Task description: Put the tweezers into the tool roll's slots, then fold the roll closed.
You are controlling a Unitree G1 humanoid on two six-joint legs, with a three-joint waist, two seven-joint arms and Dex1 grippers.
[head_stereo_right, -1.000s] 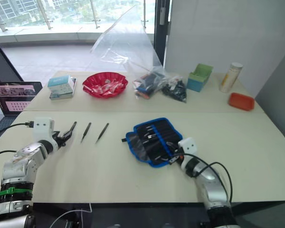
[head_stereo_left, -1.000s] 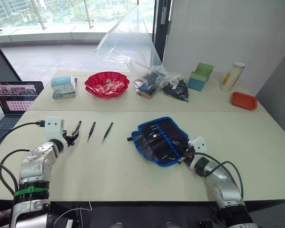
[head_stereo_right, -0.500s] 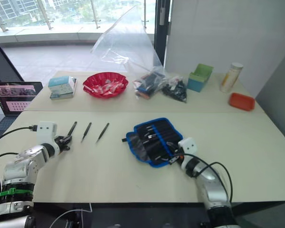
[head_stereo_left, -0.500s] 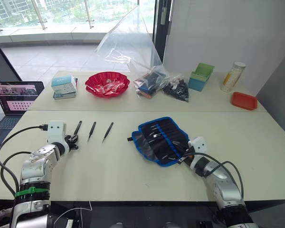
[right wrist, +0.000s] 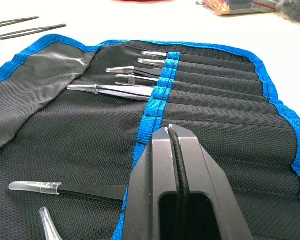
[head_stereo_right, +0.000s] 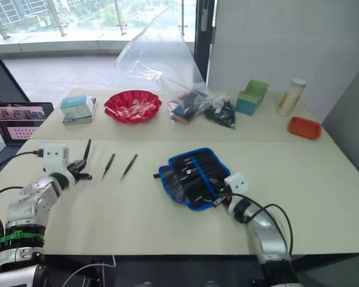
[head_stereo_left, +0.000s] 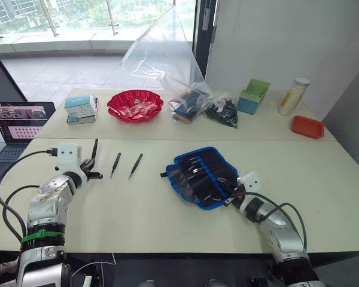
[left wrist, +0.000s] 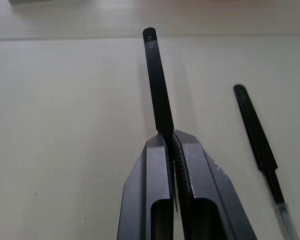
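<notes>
- Left gripper (left wrist: 172, 150) sits at the near left of the table (head_stereo_left: 155, 209), its fingers clamped tight on one of the tweezers (left wrist: 157, 85), which sticks up nearly upright from the fingertips, lifted clear of the tabletop.
- In the head view that held tweezer (head_stereo_left: 94, 149) points away from the robot, standing just left of the two tweezers lying on the table.
- Those two loose tweezers (head_stereo_left: 115, 162) and (head_stereo_left: 136, 164) lie side by side, apart from each other, slanting towards the far right, between the left gripper and the tool roll.
- The tool roll (head_stereo_left: 203, 176) lies open and flat in the middle-right of the table, blue edging all round, a blue band running across its slots.
- Several tweezers with clear tip caps (right wrist: 110, 90) are tucked into the roll's slots along that band; two more capped ones lie lower down on the black fabric.
- Right gripper (right wrist: 176, 137) is over the near right part of the roll, its fingers pressed together with nothing between them but the gripper's own dark ribbed pad.
- Far side of the table: a red bowl (head_stereo_left: 135, 106), a light blue box (head_stereo_left: 81, 109) to its left, a clear plastic bag (head_stereo_left: 167, 60) with dark items, a green box (head_stereo_left: 253, 95), a pale canister (head_stereo_left: 292, 95) and a red tray (head_stereo_left: 306, 127) at far right.
- A laptop (head_stereo_left: 21, 122) stands open off the table's left edge.
</notes>
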